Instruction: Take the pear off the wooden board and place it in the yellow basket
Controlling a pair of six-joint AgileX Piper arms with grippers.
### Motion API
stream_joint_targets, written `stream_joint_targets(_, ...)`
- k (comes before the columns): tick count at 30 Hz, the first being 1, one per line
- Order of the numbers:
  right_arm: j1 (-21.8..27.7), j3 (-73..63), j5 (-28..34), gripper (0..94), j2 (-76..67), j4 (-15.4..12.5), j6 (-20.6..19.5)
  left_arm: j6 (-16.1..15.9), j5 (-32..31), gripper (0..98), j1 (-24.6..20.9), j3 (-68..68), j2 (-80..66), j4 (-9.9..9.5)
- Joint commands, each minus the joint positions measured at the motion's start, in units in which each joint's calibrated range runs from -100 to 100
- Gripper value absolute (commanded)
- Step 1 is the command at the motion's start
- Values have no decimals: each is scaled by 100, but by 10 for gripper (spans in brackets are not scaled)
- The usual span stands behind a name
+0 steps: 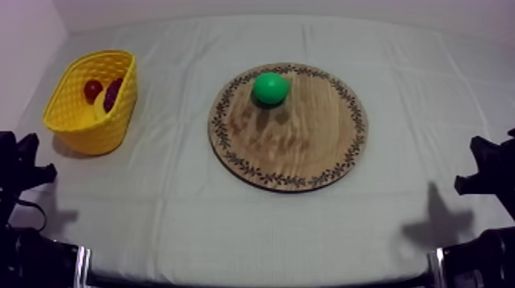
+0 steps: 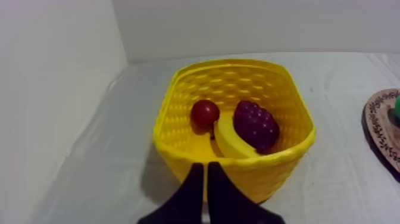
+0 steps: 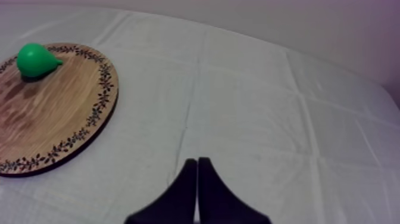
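Left gripper [image 2: 205,167] pressed together at yellow basket [image 2: 178,113]; right gripper [image 3: 197,162] same (left one raised); pear [image 1: 270,88] on board [image 1: 306,149].

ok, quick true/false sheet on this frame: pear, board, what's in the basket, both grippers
1. The green toy pear lies on the round wooden board with the patterned rim. True.
2. The yellow basket is empty. False: it holds a small red fruit, a bunch of purple grapes and a yellow banana.
3. The left gripper and the right gripper are both shut on nothing. True.
4. The right gripper touches the pear. False: it sits over the grey-white cloth, apart from the board and the pear.
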Motion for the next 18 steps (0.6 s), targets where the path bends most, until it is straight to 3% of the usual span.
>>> stream_joint_targets(1, 0, 0, 1, 3, -5, 2, 2, 519, 733, 0, -406, -216, -12, -12)
stream_joint_targets(18, 0, 0, 1, 3, -5, 2, 2, 626, 804, 0, -421, -234, -7, 38)
